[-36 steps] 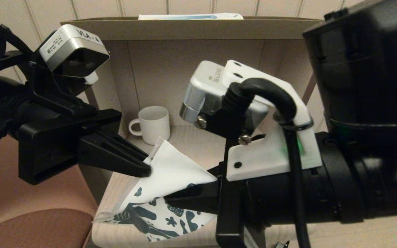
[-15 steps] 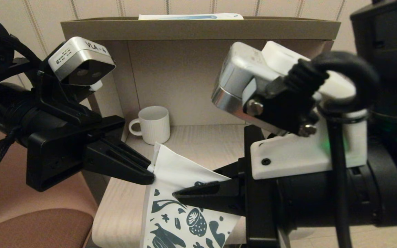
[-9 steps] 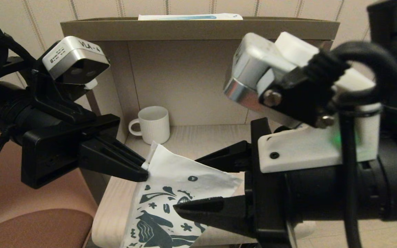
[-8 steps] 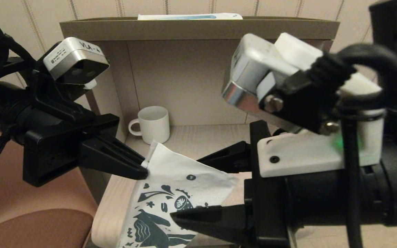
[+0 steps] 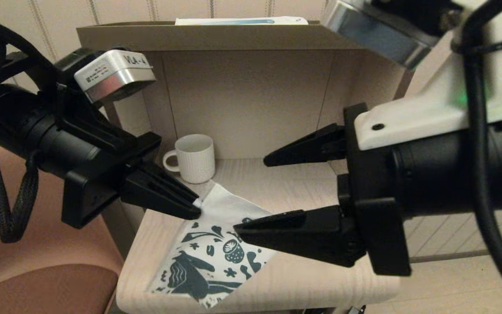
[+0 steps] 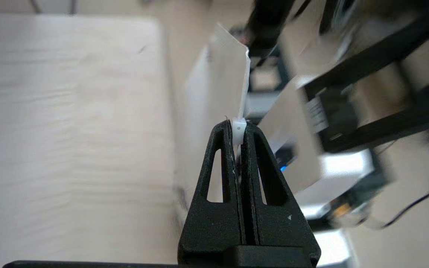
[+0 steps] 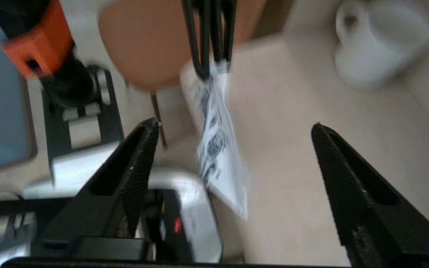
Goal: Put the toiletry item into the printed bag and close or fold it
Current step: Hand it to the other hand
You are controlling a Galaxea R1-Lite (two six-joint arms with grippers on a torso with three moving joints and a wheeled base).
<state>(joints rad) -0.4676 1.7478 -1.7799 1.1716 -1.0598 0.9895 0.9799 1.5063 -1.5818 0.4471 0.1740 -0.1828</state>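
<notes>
Black plastic fingers of the left end effector (image 5: 194, 209) are pressing together on the top corner of the printed bag (image 5: 216, 253), right at its zip-strip edge; the left wrist view shows a thin white sliver of that edge pinched between the closed tips. The right end effector (image 5: 255, 196) is hanging close by with its jaws standing wide apart and gripping nothing, the lower finger passing in front of the bag's upper right part in the head view.

From the pinched corner the bag is hanging in the air by the pale wooden desk's front edge, its lower end clear of the desk. It is behaving like thin, limp film: light, floppy, sagging from a single hold and likely to slip or crease, so I judge the stiffer zip strip to be the best place to take it, with a second hold further along that strip to spread the mouth.

Behind the bag a white mug (image 5: 192, 157) is standing in the alcove, and a white-and-blue box (image 5: 240, 20) is lying on the shelf above. I cannot tell where the toiletry item is; it may be inside the bag.
</notes>
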